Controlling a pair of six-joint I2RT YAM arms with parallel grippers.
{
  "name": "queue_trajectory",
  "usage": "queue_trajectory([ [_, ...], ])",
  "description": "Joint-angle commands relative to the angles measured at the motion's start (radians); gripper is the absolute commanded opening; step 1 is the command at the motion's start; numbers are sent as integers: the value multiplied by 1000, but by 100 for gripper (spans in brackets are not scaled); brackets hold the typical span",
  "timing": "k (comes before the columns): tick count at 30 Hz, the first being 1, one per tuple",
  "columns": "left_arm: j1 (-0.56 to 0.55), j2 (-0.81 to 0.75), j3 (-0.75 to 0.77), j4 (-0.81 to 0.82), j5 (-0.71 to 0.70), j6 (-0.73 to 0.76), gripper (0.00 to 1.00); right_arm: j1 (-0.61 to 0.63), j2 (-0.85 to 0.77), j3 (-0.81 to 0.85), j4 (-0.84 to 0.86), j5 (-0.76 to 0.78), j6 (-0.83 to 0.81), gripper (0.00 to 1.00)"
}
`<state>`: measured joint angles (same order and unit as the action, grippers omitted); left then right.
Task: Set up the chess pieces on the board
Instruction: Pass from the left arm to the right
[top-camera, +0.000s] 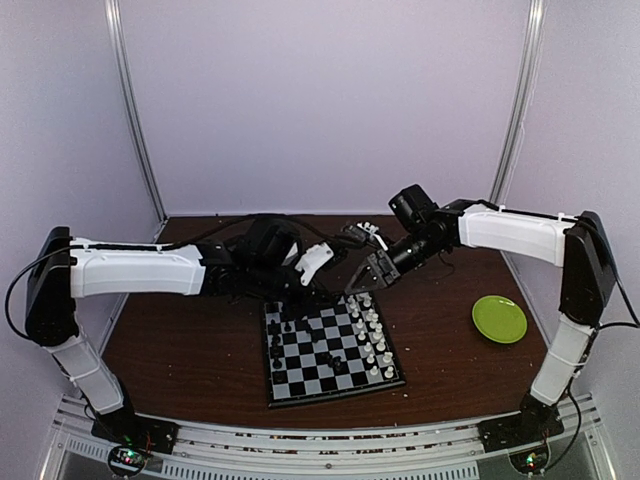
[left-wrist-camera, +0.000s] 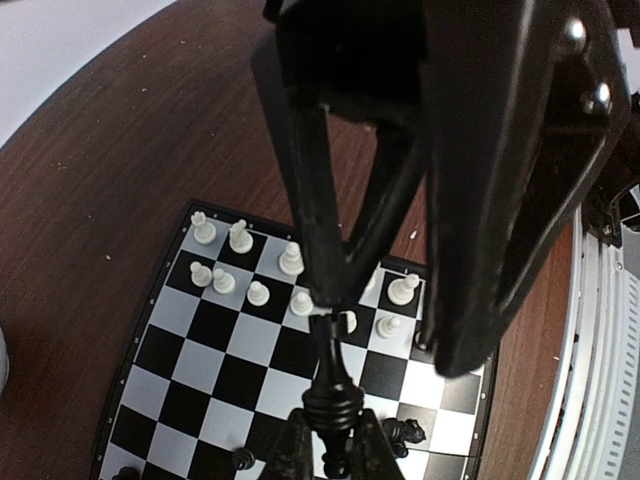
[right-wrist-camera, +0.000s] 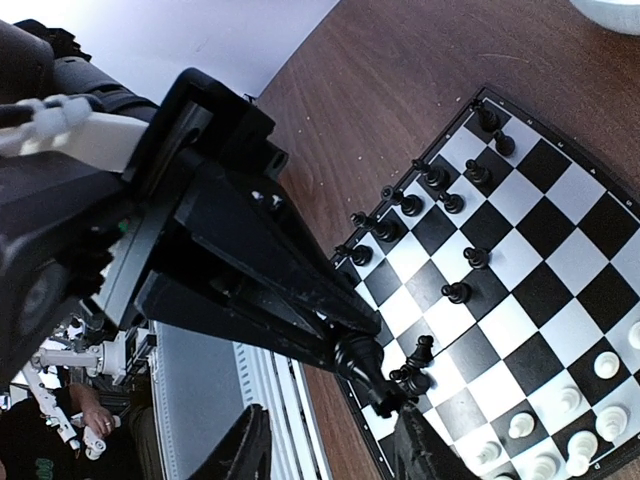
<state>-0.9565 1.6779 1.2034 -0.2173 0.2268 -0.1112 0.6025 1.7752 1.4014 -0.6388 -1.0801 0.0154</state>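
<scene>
The board (top-camera: 335, 392) lies at the table's middle front. White chess pieces (top-camera: 372, 335) stand along its right side and black ones (top-camera: 278, 335) on its left, with a few near the middle. My left gripper (top-camera: 335, 272) is shut on a tall black piece (left-wrist-camera: 335, 395) and holds it above the board's far edge. It shows in the right wrist view as well (right-wrist-camera: 365, 365). My right gripper (top-camera: 362, 280) is open, its fingers (left-wrist-camera: 310, 200) wide apart around the piece's top. One fingertip touches that top. In the right wrist view my right gripper (right-wrist-camera: 335, 445) is spread.
A green plate (top-camera: 499, 318) lies on the table to the right of the board. A white bowl's rim (right-wrist-camera: 612, 8) shows beyond the board. A black knight (right-wrist-camera: 420, 352) lies tipped on a square near the board's edge. Crumbs dot the brown tabletop (left-wrist-camera: 120, 150).
</scene>
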Motion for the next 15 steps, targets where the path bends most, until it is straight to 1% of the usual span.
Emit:
queue_trajectory([
  [1,4,-47,-19,90,27,-19,3,18,21,32,27,-14,46,42],
  [7,4,-57,-34,105,33,-19,3,23,31,26,62,-30,79,39],
  [12,3,-60,-36,106,36,-20,4,23,41,27,76,-29,98,39],
  [15,4,-58,-36,104,36,-20,4,23,41,19,106,-42,119,34],
])
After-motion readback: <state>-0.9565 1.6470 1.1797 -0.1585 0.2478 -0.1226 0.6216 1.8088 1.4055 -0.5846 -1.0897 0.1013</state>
